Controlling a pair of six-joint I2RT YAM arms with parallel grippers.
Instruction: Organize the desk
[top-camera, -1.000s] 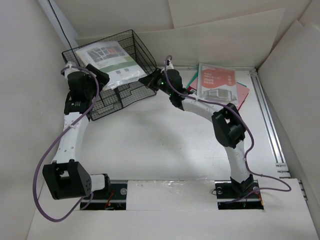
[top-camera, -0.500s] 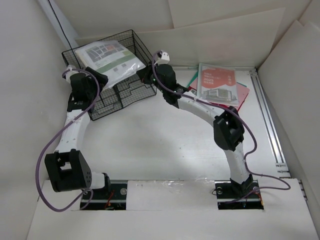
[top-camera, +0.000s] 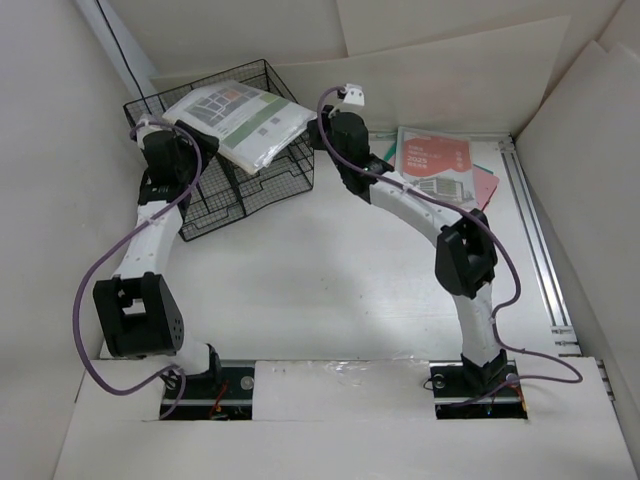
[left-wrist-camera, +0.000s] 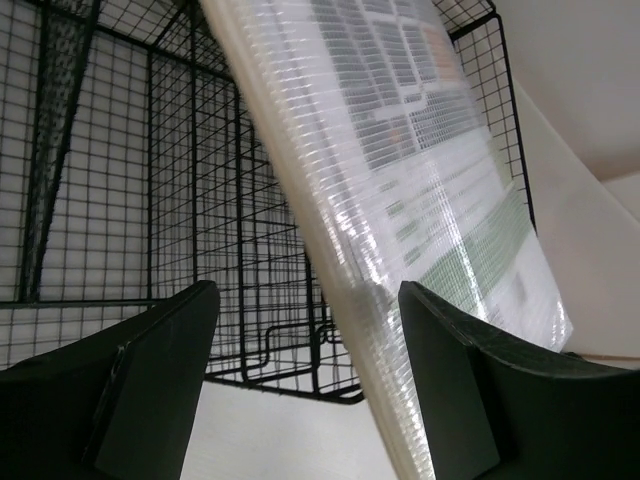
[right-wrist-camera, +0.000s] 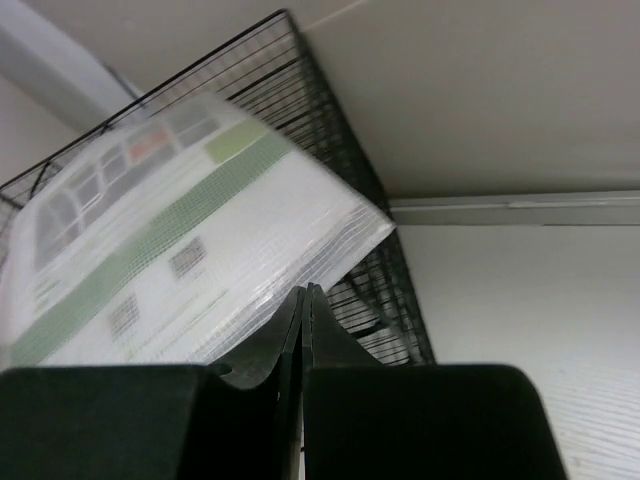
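Note:
A black wire basket (top-camera: 230, 190) stands at the back left of the white desk (top-camera: 300, 290). A thick packet of printed sheets in clear plastic (top-camera: 240, 115) lies tilted across its top, overhanging the right rim. My right gripper (top-camera: 312, 128) is shut, and in the right wrist view (right-wrist-camera: 305, 290) its joined tips are at the packet's (right-wrist-camera: 170, 240) near edge. My left gripper (top-camera: 172, 150) is at the basket's left side. The left wrist view shows it open (left-wrist-camera: 308, 290), the packet's (left-wrist-camera: 420, 150) edge standing between the fingers, close to the right one.
A red-and-white booklet (top-camera: 433, 163) lies on pink and green folders (top-camera: 484, 188) at the back right. A metal rail (top-camera: 540, 240) runs along the desk's right edge. Upright white boards (top-camera: 450, 60) enclose the back and sides.
My right gripper rose and moved back, lifting the packet's right edge above the basket rim. My left arm swung back along the basket's left side and its jaws narrowed around the packet's edge.

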